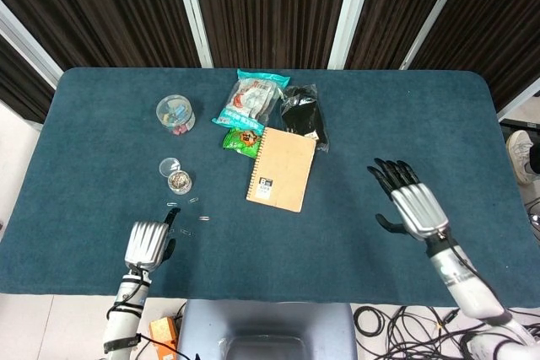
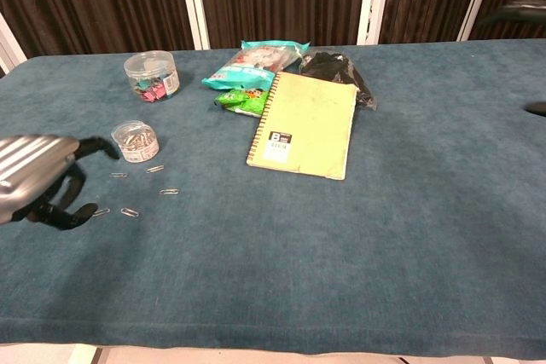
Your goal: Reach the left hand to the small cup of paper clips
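My left robot hand [image 1: 148, 244] sits at the near edge of the counter [image 1: 101, 124], well short of the small cup of paper clips [image 1: 178, 180], nearer me than it and a bit left. It's empty, fingers loosely curled and apart, thumb hanging below in the chest view [image 2: 38, 178]. The cup stands upright, apart from my hand, with loose paper clips [image 1: 192, 209] scattered on the cloth between the two. Beyond the cup: larger clear tub of coloured clips [image 1: 175, 113]. Right of the cup: spiral notebook [image 1: 283, 169], with snack packets [image 1: 251, 99] and a black bag [image 1: 304, 114] behind it. My right robot hand [image 1: 409, 202] is far right of the cup, open, fingers spread, holding nothing.
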Robot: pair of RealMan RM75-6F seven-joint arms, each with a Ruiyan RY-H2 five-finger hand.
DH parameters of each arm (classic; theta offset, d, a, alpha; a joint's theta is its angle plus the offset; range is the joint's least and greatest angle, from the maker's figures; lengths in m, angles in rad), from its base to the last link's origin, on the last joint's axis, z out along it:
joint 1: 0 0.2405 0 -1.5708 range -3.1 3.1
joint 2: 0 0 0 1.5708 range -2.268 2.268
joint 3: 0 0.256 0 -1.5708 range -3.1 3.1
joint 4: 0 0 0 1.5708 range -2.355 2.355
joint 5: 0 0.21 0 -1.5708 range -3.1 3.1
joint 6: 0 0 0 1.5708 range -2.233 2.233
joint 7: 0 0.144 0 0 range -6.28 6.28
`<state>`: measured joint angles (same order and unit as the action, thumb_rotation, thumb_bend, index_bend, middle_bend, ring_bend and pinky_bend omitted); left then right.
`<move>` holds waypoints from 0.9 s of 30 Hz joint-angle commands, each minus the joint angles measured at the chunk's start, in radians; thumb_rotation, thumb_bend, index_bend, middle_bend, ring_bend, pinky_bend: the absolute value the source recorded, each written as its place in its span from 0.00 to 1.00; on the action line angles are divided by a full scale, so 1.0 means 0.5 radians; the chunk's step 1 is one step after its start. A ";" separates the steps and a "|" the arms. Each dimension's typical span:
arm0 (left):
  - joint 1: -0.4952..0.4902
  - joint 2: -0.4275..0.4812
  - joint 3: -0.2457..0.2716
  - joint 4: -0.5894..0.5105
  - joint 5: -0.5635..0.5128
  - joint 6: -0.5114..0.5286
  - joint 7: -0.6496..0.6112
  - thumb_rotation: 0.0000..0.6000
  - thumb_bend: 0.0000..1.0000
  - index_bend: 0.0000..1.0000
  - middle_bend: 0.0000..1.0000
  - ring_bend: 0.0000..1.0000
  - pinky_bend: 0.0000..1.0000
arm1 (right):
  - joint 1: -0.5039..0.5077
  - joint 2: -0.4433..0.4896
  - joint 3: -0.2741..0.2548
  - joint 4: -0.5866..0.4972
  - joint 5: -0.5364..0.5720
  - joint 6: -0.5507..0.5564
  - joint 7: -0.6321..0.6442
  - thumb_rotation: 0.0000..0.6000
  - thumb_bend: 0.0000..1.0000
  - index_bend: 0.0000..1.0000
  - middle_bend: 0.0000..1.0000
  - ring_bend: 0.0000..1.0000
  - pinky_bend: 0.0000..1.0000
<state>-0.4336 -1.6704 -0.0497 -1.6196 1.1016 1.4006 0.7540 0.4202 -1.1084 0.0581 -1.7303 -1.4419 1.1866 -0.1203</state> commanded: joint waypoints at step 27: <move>-0.022 -0.193 -0.224 0.364 -0.285 -0.234 -0.046 1.00 0.32 0.53 1.00 1.00 1.00 | -0.476 0.046 -0.306 0.461 -0.449 0.472 0.519 1.00 0.24 0.00 0.00 0.00 0.00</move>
<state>-0.4406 -1.7650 -0.1560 -1.4398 0.9659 1.2892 0.7248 0.1832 -1.0844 -0.0959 -1.5015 -1.6667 1.4230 0.1377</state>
